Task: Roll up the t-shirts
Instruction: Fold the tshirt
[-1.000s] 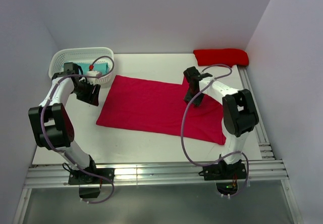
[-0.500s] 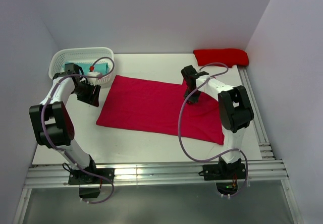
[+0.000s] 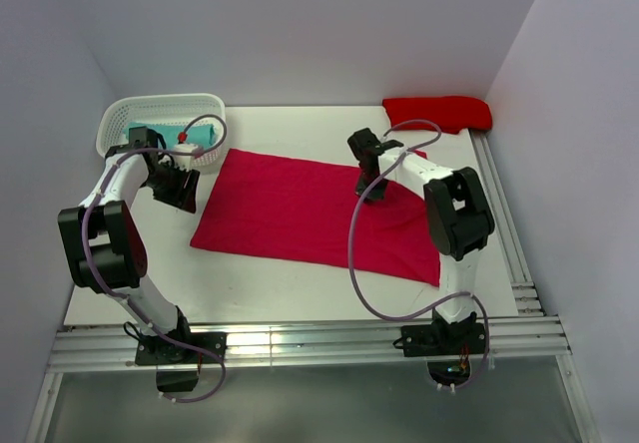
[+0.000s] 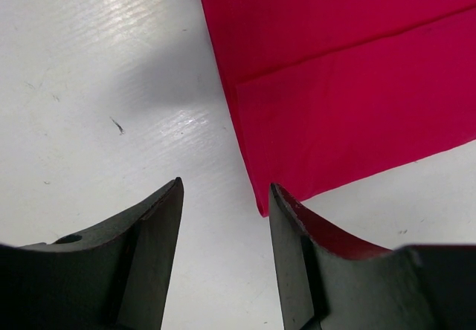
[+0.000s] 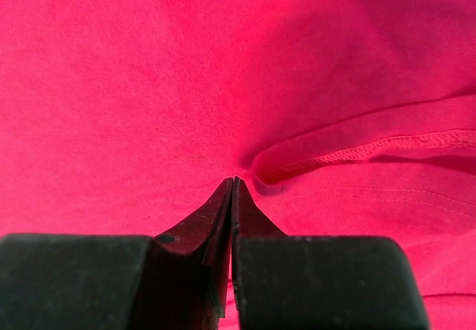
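The right gripper (image 5: 233, 180) pinched a flat raspberry-red cloth t-shirt (image 3: 300, 209). The left gripper (image 4: 226, 186) hung open. A teal t-shirt (image 3: 202, 135) was mostly hidden.

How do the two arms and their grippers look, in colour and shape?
The left arm and right arm have white links and bulky black joints. A lilac-grey cable loops along each. The left gripper and right gripper are black, with two tapering fingers each.

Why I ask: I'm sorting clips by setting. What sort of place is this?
Probably a robotics lab test cell, not a home: plain white walls box in a white table, and the left arm and right arm are bolted to an aluminium rail.
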`<state>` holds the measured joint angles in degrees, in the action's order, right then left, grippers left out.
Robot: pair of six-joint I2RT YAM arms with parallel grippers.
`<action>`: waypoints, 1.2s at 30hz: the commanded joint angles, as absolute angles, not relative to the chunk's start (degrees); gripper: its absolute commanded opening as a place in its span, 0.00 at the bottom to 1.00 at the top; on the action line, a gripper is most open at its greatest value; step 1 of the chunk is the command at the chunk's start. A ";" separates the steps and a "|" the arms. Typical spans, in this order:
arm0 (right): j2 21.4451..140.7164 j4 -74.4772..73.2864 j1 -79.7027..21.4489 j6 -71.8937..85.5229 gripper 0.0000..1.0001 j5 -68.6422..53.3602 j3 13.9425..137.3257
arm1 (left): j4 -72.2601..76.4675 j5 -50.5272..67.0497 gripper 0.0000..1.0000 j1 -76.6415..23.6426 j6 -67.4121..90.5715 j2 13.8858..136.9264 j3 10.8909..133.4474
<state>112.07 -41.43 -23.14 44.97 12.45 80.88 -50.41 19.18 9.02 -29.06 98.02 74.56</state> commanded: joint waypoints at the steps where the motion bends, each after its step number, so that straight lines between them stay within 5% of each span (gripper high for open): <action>1: 113.55 -41.48 -24.52 43.60 0.05 15.20 82.88 | -49.83 20.30 0.55 8.70 -28.65 97.47 73.92; 5: 114.35 -42.00 -25.49 43.42 0.05 16.60 83.41 | -49.57 20.13 0.55 8.61 -28.56 97.82 73.65; 12: 109.96 -42.19 -26.10 44.65 0.26 19.16 80.95 | -49.39 20.21 0.55 8.26 -28.39 97.47 73.13; 36: 110.04 -45.09 -26.10 45.97 0.36 22.94 79.54 | -49.22 20.30 0.55 6.94 -28.12 97.38 72.33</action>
<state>110.83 -44.62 -25.89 45.54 21.39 79.57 -50.04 19.18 7.29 -28.62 98.10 72.47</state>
